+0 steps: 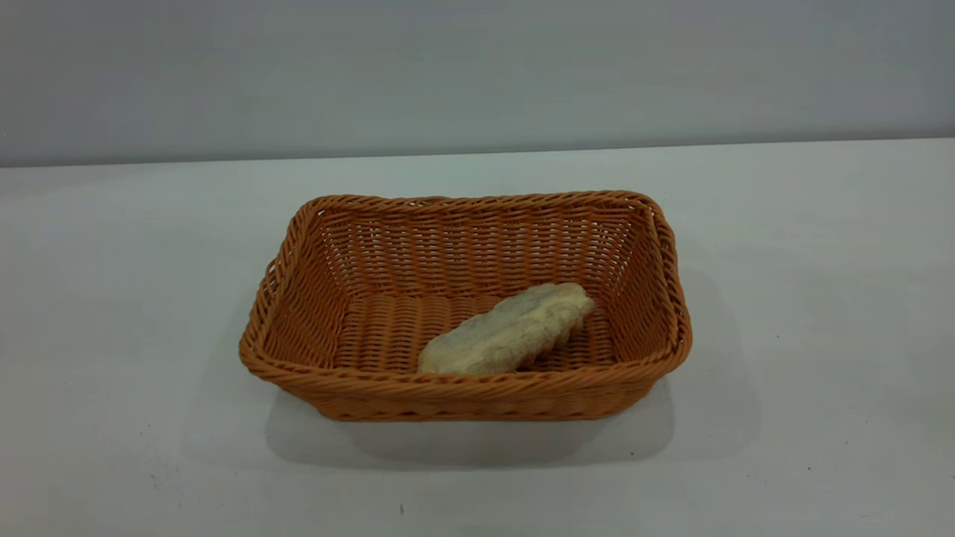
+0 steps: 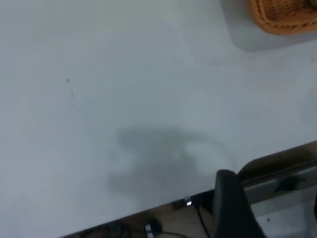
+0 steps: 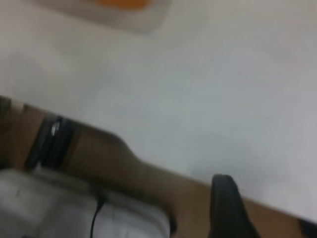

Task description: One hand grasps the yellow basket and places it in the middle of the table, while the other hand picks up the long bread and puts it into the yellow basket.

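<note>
On the white table [image 1: 783,313] the yellow basket [image 1: 477,395] holds the long bread [image 1: 507,332], pale underside up. Both grippers' fingers are hardly visible, but both are partly open.

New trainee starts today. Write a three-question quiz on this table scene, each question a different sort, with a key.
1. True or false: the pale, rough-surfaced long bread lies inside the orange-tan woven wicker basket.
2. The basket stands on the plain white table: A) upright, B) overturned, C) on its side.
3. Fill in: in the exterior view, ____ grippers appear.

Key: 1 true; 2 A; 3 no.
</note>
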{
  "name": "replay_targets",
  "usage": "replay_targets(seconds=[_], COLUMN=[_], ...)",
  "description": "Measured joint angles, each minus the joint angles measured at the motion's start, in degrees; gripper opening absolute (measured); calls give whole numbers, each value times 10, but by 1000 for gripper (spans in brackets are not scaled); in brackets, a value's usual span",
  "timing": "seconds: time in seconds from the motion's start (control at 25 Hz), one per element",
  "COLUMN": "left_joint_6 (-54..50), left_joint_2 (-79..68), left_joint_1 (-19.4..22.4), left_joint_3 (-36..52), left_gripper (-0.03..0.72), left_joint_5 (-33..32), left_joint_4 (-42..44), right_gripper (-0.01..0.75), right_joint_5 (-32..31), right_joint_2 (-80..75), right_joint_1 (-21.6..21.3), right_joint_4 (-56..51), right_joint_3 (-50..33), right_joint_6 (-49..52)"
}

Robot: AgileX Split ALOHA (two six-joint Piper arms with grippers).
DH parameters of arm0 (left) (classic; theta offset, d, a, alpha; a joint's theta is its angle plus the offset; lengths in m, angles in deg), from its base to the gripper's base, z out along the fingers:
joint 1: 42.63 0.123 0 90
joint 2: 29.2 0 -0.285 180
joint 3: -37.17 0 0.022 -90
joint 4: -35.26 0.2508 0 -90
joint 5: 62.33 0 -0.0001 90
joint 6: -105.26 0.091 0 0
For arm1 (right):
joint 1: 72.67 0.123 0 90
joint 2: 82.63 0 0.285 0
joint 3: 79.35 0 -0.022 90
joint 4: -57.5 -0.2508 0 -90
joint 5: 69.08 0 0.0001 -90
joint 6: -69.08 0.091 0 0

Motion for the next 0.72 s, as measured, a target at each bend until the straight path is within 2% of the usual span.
replay_targets(seconds=[0.32, 0.72], left_joint_6=[-44, -58], left_joint_2=[254, 458], left_joint_1=[0, 0], left_joint_3=[154, 219], left_gripper=[450, 451], left_joint_5=[0, 1], left_joint_4=[-1, -2], right_gripper=[471, 471], right_joint_5=[0, 6], right_joint_2=[224, 332], right_joint_1=[0, 0], right_joint_4=[1, 22], right_joint_3=[-50, -130], right_joint_6=[-15, -16])
